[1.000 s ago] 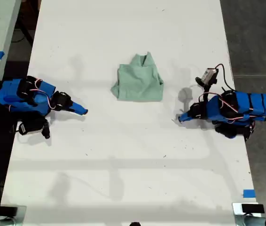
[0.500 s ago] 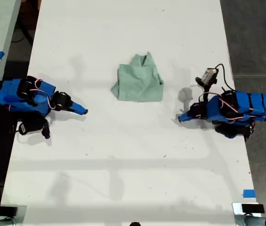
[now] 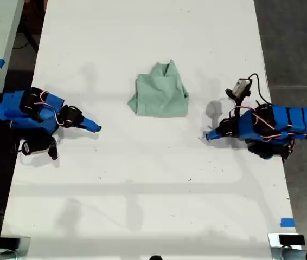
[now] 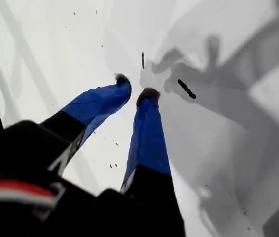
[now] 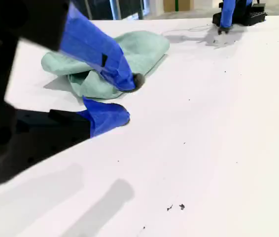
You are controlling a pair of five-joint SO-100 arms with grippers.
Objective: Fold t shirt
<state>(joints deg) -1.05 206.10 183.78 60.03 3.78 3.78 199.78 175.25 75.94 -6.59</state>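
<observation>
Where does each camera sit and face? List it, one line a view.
Exterior view: overhead, looking down at the table, the t shirt and both blue arms.
First wrist view: on my first tool, facing down at table and shadows; its fingers show.
Second wrist view: on my second tool, low, facing past its fingers to the t shirt and the far arm.
Shared: exterior and second wrist views show the t shirt.

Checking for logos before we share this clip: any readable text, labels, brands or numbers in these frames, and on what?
None readable.
The t shirt is plain mint green, no print showing.
The blue tape on the table edge is blank.
Both blue arms show no legible marking; the red-and-white stripe on the first wrist view's housing is blurred, with no letters discernible.
</observation>
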